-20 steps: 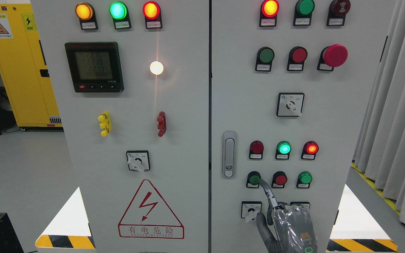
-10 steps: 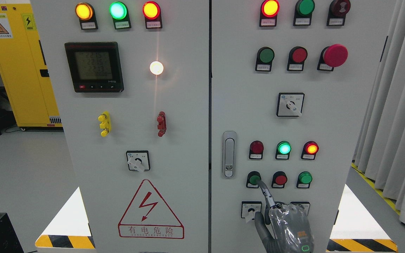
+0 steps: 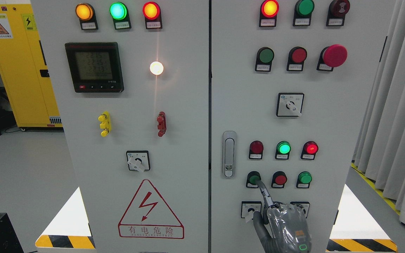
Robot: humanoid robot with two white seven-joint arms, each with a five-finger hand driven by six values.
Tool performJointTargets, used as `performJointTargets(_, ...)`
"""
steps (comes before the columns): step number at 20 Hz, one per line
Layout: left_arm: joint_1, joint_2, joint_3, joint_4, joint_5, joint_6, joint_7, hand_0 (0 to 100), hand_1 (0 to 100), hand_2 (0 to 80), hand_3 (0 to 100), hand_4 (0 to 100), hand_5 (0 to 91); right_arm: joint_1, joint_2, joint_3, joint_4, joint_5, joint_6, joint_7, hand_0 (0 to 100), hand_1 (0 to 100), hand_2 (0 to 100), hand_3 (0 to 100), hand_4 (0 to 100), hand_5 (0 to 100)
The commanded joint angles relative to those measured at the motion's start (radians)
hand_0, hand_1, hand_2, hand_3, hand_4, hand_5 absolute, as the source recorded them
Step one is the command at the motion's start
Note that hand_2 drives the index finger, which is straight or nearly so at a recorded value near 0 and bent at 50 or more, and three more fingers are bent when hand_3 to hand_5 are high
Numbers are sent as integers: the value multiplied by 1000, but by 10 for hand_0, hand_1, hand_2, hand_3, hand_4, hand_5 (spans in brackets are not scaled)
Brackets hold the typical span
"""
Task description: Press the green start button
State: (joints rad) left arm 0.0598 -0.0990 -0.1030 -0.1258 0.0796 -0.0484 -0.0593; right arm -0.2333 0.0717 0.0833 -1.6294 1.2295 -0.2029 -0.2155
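Lower now than a second ago, the right hand [image 3: 287, 226] keeps its index fingertip [image 3: 261, 185] on the green start button [image 3: 253, 179], other fingers curled, while the red lamp [image 3: 310, 148] rightward stays lit, with no sign yet that the press registered

Digital meter [image 3: 94, 67] beside a glowing white lamp [image 3: 156, 68] on the left door. Red mushroom emergency stop [image 3: 334, 55] upper right. Yellow cabinet [image 3: 19, 66] far left, grey curtain [image 3: 399, 116] right.
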Motion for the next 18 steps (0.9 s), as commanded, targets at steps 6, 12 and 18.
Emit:
performJointTargets(6, 0, -1, 0, 0, 0, 1, 0, 120, 556, 0, 0, 0, 0, -18, 3, 6, 51, -4, 16, 4, 768, 943, 0, 904, 963, 1000)
performJointTargets(12, 0, 1, 0, 0, 0, 1, 0, 120, 556, 0, 0, 0, 0, -14, 5, 6, 40, -5, 16, -1, 773, 944, 0, 904, 965, 1000)
performJointTargets(18, 0, -1, 0, 0, 0, 1, 1, 120, 556, 0, 0, 0, 0, 17, 5, 1, -26, -16, 5, -22, 782, 945, 0, 906, 965, 1000)
